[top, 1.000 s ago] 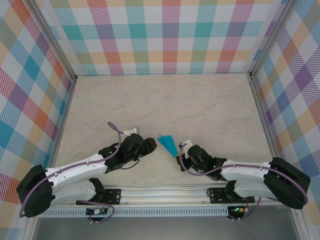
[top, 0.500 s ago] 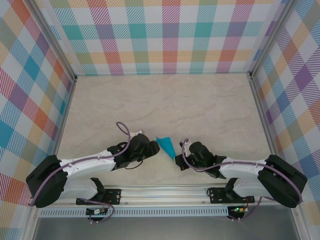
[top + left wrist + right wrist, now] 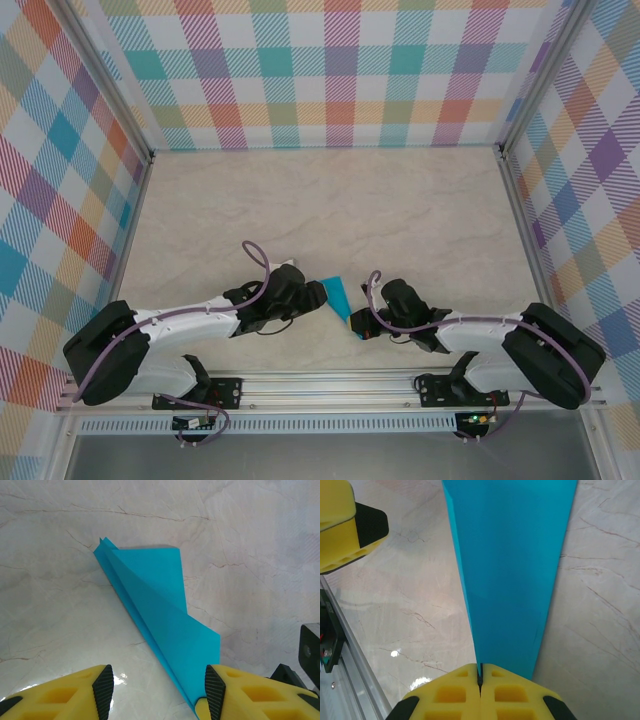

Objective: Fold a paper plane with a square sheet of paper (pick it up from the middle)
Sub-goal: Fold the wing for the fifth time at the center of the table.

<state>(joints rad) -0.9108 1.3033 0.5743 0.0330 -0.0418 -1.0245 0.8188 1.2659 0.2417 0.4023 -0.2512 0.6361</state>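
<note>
Marble tabletop point(image 3: 330, 190) action: the left gripper point(image 3: 159, 690) has slid in, jaws half-open and narrowing at the paper plane point(image 3: 160, 610), which the right gripper point(image 3: 481, 680) pinches tight, so a second grip looks imminent.

The paper plane point(image 3: 338, 296) sits at the near middle of the bench point(image 3: 330, 200), between the two pincers. The left pincer point(image 3: 320, 297) is just to its left, fingers apart. The right pincer point(image 3: 355, 322) is at its near-right end, clamped on that narrow end. Walls point(image 3: 320, 70) stand left, right and behind the bench, and a rail point(image 3: 330, 385) along its near edge carries both arm bases.
</note>
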